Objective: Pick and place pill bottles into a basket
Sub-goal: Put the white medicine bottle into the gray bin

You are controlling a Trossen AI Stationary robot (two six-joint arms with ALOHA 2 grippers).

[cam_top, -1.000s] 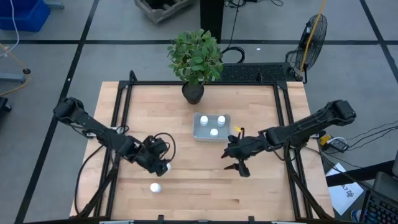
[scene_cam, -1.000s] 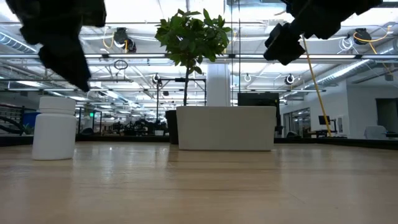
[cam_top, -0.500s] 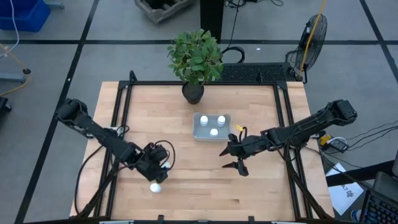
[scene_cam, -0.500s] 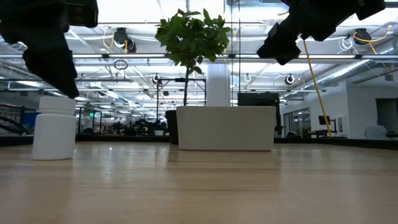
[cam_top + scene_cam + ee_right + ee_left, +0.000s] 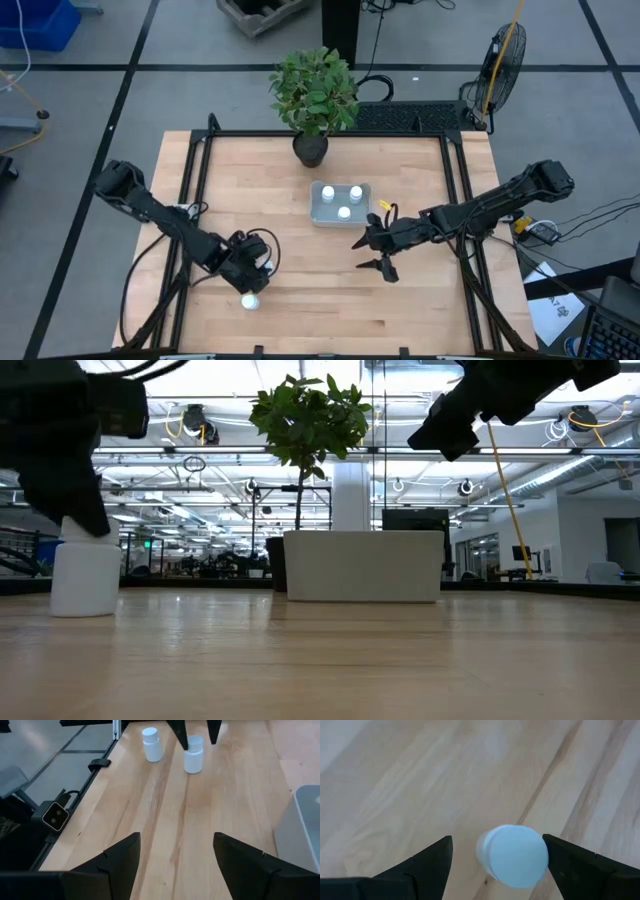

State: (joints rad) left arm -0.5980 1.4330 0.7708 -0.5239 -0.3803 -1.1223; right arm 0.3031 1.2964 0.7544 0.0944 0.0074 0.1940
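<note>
Two white pill bottles stand upright on the wooden table near its near left: one (image 5: 267,267) under my left gripper (image 5: 256,274), the other (image 5: 250,301) closer to the near edge. My left gripper is open and points down. Its fingers stand on either side of the first bottle's cap (image 5: 517,855), and in the low view the gripper (image 5: 75,500) is level with the top of that bottle (image 5: 85,575). The pale tray (image 5: 318,215) holds three bottles. My right gripper (image 5: 374,256) is open and empty, above the table near the tray's near right corner.
A dark pot with a green plant (image 5: 312,90) stands at the table's far edge behind the tray. In the right wrist view both loose bottles (image 5: 193,753) (image 5: 151,744) show, with bare wood between them and my right gripper (image 5: 177,865).
My left gripper has gone toward the table's near edge and down, so that its open fingers now stand around the bottle's cap. The bottle has stayed in place.
</note>
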